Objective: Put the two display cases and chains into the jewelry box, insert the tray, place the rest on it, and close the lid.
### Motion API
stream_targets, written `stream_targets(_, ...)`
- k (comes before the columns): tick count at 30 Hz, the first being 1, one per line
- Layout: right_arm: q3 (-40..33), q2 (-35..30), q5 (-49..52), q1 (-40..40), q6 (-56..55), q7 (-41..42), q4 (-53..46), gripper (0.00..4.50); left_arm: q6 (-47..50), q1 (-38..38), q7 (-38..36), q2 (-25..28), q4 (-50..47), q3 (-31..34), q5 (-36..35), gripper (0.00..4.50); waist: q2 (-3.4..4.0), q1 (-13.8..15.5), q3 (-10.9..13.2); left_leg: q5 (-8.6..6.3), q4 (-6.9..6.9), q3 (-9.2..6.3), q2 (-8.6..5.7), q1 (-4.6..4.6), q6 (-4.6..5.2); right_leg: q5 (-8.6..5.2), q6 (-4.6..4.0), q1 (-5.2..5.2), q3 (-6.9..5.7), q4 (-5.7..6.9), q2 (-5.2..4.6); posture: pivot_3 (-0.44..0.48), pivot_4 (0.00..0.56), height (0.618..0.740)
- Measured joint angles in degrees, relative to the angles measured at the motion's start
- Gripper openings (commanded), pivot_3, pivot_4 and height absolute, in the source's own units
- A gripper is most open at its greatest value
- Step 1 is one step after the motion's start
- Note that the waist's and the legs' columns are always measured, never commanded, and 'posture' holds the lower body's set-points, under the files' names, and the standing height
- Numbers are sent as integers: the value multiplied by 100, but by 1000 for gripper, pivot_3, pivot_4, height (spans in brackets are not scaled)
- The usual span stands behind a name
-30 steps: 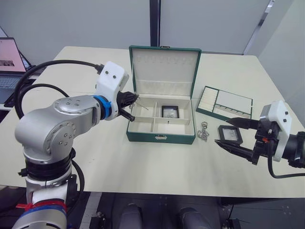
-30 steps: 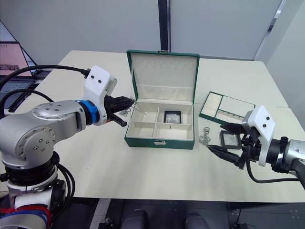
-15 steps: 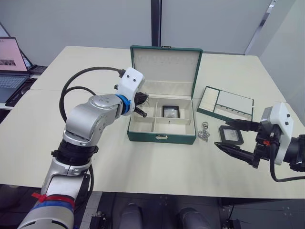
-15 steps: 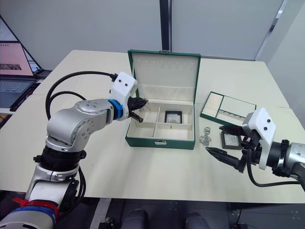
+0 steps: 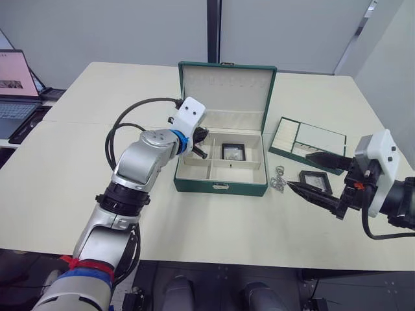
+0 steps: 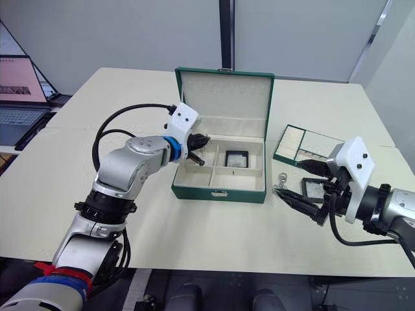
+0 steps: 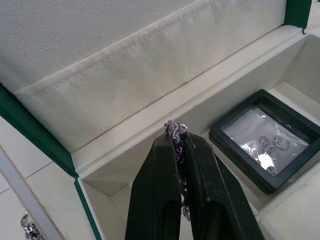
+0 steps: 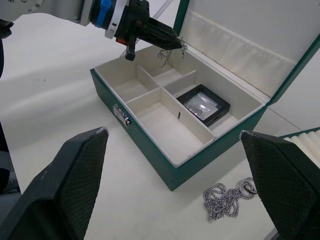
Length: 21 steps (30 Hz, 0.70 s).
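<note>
- Small silver link chain [image 7: 176,131]: pinched between the closed black fingers of the left gripper [image 7: 177,150], dangling limp over the back-left compartment of the dark green cream-lined jewelry box [image 5: 220,186].
- Probably light, floppy and snag-prone; best taken by the bunch.
- Right gripper [image 5: 316,176] wide open, empty, hovering near the black-framed display case [image 5: 316,181]; that one looks stiff, so grip its edges.

The bench [image 5: 97,194] carried a box [image 5: 220,186] at centre, with a chain [image 5: 278,180], case [image 5: 315,181] and tray [image 5: 306,144] at three o'clock.
</note>
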Motion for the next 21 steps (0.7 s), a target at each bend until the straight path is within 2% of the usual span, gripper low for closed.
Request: stream_targets(21,101,-36,450,-220,15,-312,114,4500,-71,-35,-315,-137,180,-9,479,28,0,6,0,0,1,0,1,0,0,0,0,0,-1,1,0,0,150,740)
